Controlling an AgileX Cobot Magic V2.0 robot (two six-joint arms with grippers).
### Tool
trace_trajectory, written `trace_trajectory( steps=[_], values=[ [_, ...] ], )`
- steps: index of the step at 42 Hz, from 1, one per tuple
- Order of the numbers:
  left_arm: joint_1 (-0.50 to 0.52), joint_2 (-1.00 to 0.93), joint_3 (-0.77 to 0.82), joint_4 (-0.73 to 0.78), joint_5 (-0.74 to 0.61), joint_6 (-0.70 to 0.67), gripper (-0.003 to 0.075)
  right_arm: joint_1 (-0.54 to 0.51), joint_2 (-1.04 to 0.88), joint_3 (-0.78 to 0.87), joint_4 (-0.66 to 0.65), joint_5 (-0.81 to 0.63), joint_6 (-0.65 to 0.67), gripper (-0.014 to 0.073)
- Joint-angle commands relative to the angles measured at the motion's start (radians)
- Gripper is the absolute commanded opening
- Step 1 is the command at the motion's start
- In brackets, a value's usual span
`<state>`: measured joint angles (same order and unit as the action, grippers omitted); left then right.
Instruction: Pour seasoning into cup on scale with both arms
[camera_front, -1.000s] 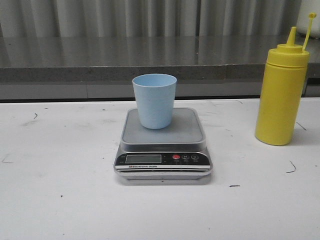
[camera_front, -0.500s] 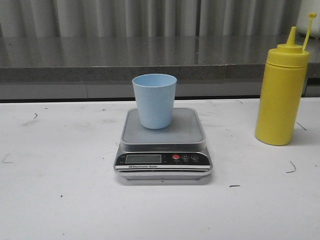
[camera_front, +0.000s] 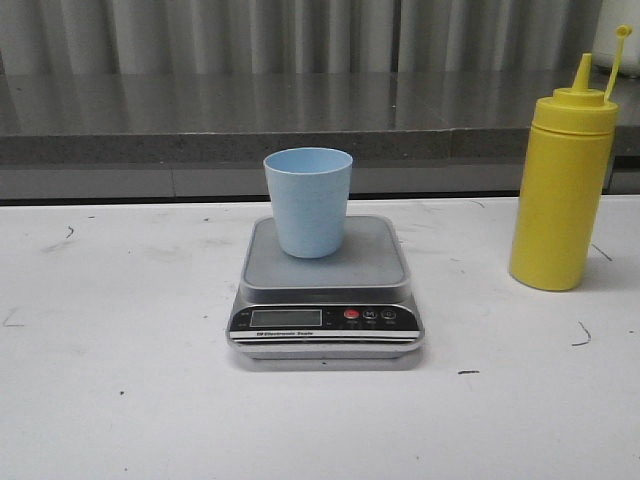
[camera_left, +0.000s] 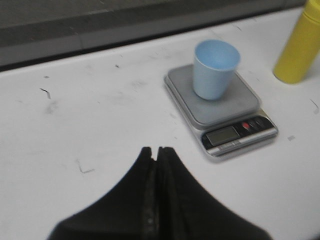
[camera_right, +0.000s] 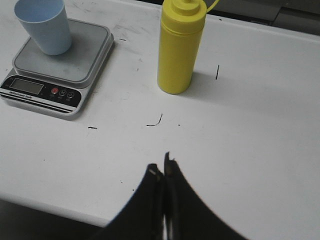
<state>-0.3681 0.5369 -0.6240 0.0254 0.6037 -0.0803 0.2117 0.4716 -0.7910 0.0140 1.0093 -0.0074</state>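
I saw the cup (camera_front: 308, 201) upright on the scale (camera_front: 326, 285), centre frame — the seasoning (camera_front: 562, 176) stood far right. Left pincer (camera_left: 157, 152) and right pincer (camera_right: 163, 169) were both closed, empty.

Lab-style test bench, not a home kitchen: scuffed white desk (camera_front: 120, 400) with pen marks, grey speckled counter ledge (camera_front: 200, 120) behind, corrugated metal wall (camera_front: 250, 35), digital scale (camera_front: 326, 290) staged centre.
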Motion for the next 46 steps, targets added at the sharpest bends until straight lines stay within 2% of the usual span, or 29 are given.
trace_trajectory(
  steps=[1,8,16,27,46],
  values=[
    [0.096,-0.103,0.101,-0.013,-0.243,-0.003,-0.0020,0.000,0.005,-0.033,-0.005,-0.070,-0.011,-0.0120],
    [0.248,-0.296,0.360,-0.025,-0.466,-0.003,-0.0020,0.000,0.005,-0.033,-0.005,-0.070,-0.011,-0.0120],
    [0.324,-0.457,0.550,-0.025,-0.588,-0.003,-0.0020,0.000,0.005,-0.033,-0.005,-0.070,-0.011,-0.0120],
    [0.347,-0.531,0.653,-0.025,-0.669,-0.003,-0.0020,0.000,0.005,-0.033,-0.005,-0.070,-0.011,-0.0120],
    [0.365,-0.560,0.653,-0.025,-0.652,-0.003,-0.0020,0.000,0.007,-0.033,-0.005,-0.069,-0.011,-0.0120]
  ],
)
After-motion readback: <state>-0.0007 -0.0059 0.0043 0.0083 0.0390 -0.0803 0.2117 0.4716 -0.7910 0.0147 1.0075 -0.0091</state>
